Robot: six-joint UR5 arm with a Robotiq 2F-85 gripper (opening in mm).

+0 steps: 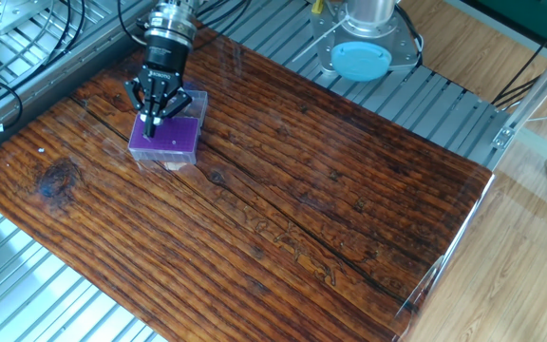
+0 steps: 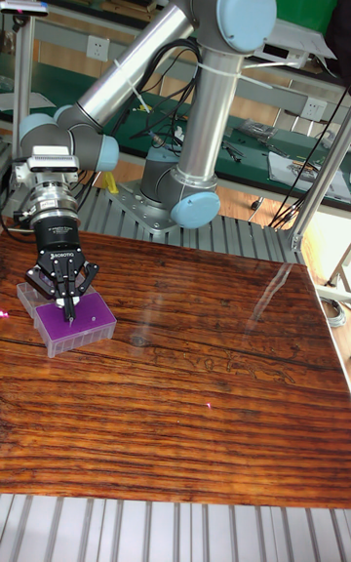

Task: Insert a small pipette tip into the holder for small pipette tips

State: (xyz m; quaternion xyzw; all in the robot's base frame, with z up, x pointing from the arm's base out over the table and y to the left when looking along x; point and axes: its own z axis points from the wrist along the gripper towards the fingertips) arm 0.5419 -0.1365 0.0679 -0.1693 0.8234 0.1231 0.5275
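Holder for small pipette tips (image 1: pixel 166 139), a clear box with a purple perforated top plate, sits on the wooden bench (image 1: pixel 283 199) directly beneath the claw (image 1: pixel 152 124), its purple plate extending toward the bench's middle from the fingertips. Claw fingers converge to a point just above the plate, pressed together; whether a pipette tip is pinched between them cannot be told. UR5 arm (image 2: pixel 185 55) rises behind the claw.
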